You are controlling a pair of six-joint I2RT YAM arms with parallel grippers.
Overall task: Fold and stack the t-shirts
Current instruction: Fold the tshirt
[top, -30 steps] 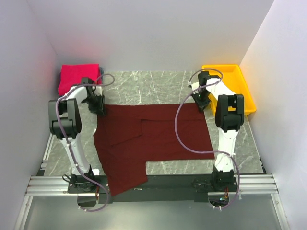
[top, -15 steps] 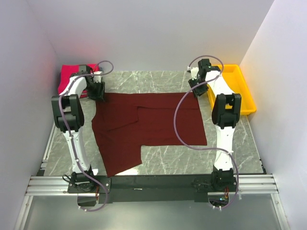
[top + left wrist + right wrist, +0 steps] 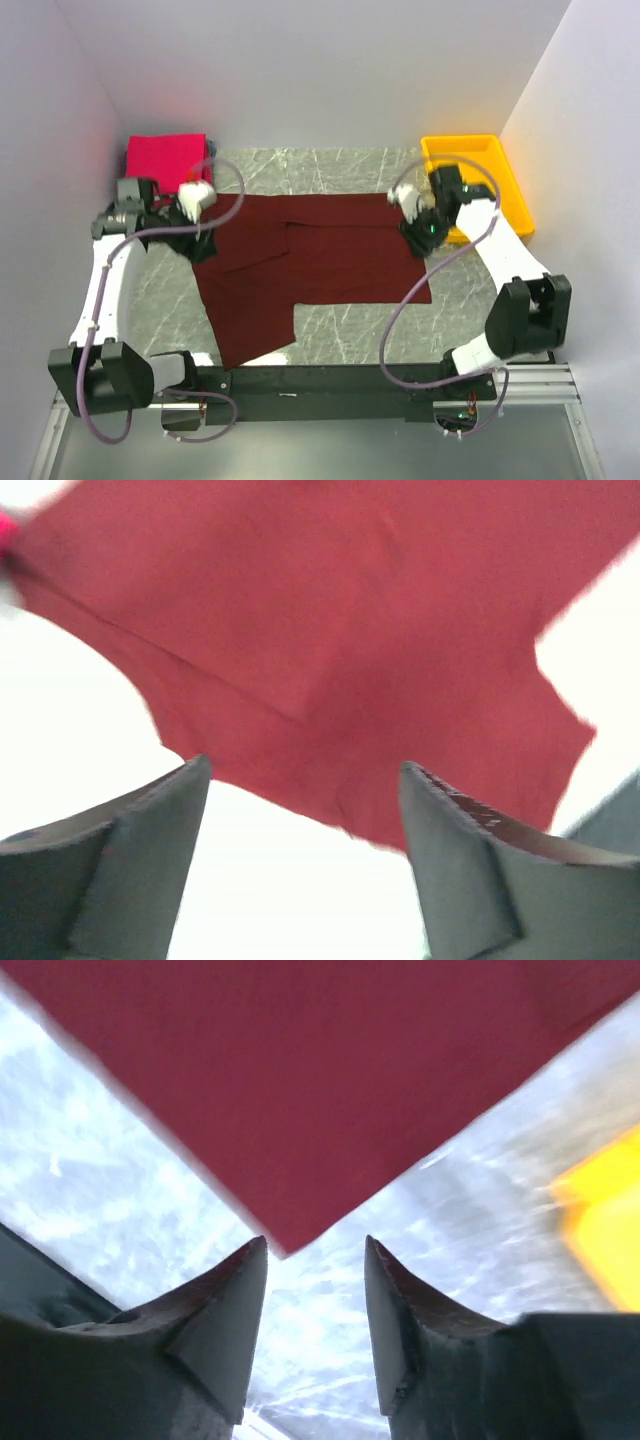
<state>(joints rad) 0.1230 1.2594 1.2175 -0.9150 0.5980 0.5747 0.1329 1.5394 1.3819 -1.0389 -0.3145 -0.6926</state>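
The dark maroon t-shirt (image 3: 320, 255) is spread flat on the marble table (image 3: 330, 170), its far edge straight and its near left part reaching the table's near edge. Its outline matches the picture taken 0.5 s ago. Against the picture from 1.0 s ago, it is seen farther back on the table.

The bright pinkish-red t-shirt (image 3: 163, 162) lies folded at the far left corner, unchanged. The yellow tray (image 3: 462, 141) stands at the far right corner.

Both arms are found in new poses. 0.5 s ago the 2 grippers were placed at the shirt's far corners. Now the elbows are swung outward. The left gripper (image 3: 203, 243) is seen over the shirt's left edge, nearer than before. The right gripper (image 3: 418, 232) is seen at the shirt's right edge, also nearer.

In the left wrist view the left gripper (image 3: 305, 770) is spread wide, with nothing held between its fingers (image 3: 140, 850). The maroon cloth (image 3: 330, 640) is seen beyond them.

In the right wrist view the right gripper (image 3: 315, 1245) is likewise released. A corner of the maroon cloth (image 3: 300, 1090) is seen just beyond its fingertips (image 3: 235, 1300), unclamped. The tray (image 3: 600, 1230) shows as a blur at the right.
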